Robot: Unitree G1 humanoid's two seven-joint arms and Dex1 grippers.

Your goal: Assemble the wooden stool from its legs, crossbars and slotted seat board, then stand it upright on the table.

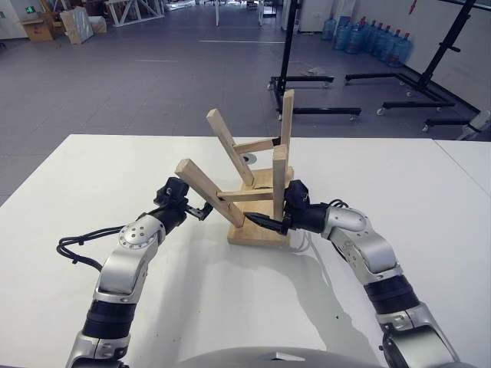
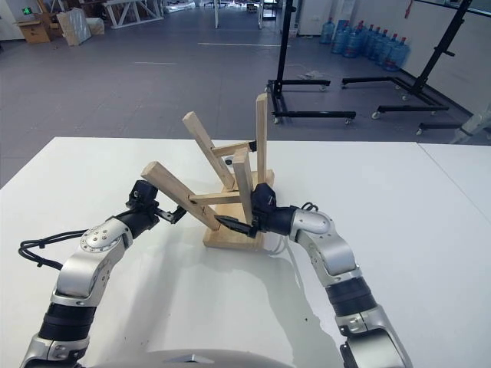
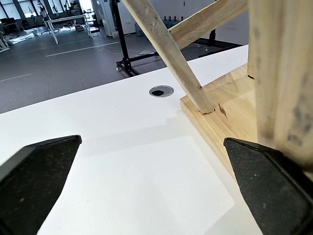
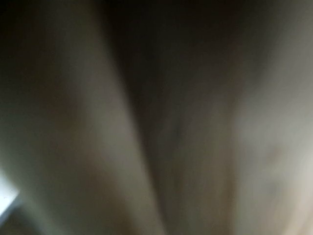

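1. Wood all over, so the stool [image 1: 257, 192] should be stiff, fairly light and not fragile. The joints look push-fit though, and I'd guess one can wobble or pop loose if you yank a single leg.
2. It sits upside down mid-bench [image 1: 115, 169], with the seat board [image 1: 261, 234] flat on the top and four legs poking up. The near-left leg [image 1: 205, 192] leans way out to the left, and the far-left one tilts too. The two on the right stand closer to upright. A near crossbar [image 1: 247, 195] joins the front pair and a far crossbar [image 1: 255, 144] joins the back pair.
3. Best hold imo is low on a leg, right by its slot, or the seat board's edges for the flip. Bare wood isn't slippery, but grabbing high on a leg just levers the joint.
4. The left arm comes in from the left with the elbow bent and the wrist low over the bench. The left pincer [image 3: 152, 147] is spread wide just beside the leaning leg, with nothing in it.
5. The right arm comes in from the right, forearm angled at the stool. The right pincer [image 1: 270, 218] is tucked against the foot of the near-right leg [image 1: 279, 180], just above the seat board. I can't tell if it's pinching anything.
6. My read is the legs need squaring up before it can be turned over.
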